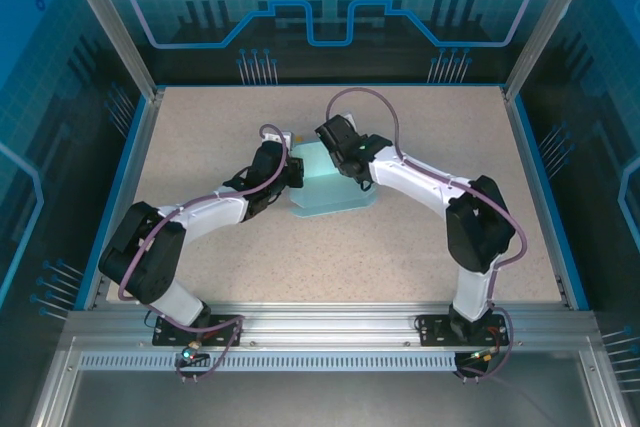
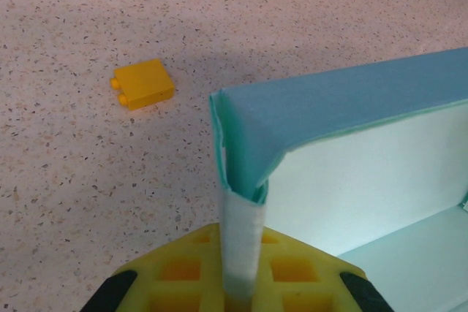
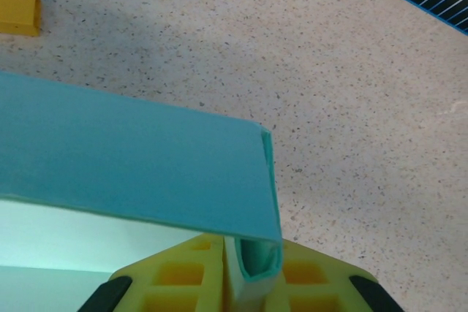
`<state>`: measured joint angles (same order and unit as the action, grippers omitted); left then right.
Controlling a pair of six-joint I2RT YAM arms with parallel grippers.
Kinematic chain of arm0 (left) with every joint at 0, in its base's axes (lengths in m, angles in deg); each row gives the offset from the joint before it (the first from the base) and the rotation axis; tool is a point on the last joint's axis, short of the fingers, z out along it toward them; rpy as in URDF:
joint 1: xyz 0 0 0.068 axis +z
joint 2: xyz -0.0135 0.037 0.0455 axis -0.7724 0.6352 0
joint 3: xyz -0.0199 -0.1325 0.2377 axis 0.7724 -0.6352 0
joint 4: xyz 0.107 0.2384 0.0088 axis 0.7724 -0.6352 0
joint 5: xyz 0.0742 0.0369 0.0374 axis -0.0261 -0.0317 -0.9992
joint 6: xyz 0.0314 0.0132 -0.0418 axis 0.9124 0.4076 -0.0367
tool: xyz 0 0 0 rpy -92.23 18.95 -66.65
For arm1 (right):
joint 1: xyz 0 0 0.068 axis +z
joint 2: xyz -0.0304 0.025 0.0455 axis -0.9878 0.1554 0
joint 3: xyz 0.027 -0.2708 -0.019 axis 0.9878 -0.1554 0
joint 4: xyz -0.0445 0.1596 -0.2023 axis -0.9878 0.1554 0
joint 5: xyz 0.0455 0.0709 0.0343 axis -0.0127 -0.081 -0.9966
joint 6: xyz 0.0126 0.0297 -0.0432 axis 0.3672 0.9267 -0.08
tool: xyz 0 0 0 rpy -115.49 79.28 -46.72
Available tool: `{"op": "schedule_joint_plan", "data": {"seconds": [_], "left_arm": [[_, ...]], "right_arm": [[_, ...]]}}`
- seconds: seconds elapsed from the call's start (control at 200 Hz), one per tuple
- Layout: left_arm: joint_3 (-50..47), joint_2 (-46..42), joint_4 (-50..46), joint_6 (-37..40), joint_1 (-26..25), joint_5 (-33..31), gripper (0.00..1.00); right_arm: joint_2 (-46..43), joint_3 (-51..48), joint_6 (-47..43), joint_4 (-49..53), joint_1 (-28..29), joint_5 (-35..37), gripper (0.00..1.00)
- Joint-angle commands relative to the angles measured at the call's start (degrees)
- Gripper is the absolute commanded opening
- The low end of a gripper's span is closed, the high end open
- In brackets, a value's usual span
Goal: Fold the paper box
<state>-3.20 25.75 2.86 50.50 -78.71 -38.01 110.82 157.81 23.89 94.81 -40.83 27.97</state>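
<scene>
Left claw (image 2: 241, 279) and right claw (image 3: 252, 268) pinch raised corners of the paper box (image 1: 325, 189).

Robot lab test cell.
You face a speckled tabletop (image 1: 330, 257) boxed in by aluminium frame rails (image 1: 320, 325) and blue panels (image 1: 330, 7) printed with gear and circuit graphics.

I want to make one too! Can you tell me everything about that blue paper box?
The paper box is thin light-blue card, paler inside, and only partly folded. One wall stands upright while a flat panel lies on the speckled table. The left pincer pinches one end of the raised wall and the right pincer pinches the other, each at a folded corner.
</scene>
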Motion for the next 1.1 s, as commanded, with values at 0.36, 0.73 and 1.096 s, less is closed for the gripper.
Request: {"op": "schedule_joint_plan", "data": {"seconds": [0.36, 0.73, 1.096], "left_arm": [[1.30, -0.77, -0.08, 1.64, -1.21, 1.89, 0.07], [1.83, -0.50, -0.37, 2.14, -1.19, 1.54, 0.07], [1.92, 0.10, 0.01, 2.23, -1.15, 1.53, 0.07]], "right_arm": [[6.93, 4.13, -2.42, 12.10, -1.77, 16.29, 0.13], [2.40, 2.52, -4.48, 6.64, -2.21, 6.69, 0.17], [-6.44, -1.80, -1.89, 0.06, -4.36, -9.74, 0.28]]}}
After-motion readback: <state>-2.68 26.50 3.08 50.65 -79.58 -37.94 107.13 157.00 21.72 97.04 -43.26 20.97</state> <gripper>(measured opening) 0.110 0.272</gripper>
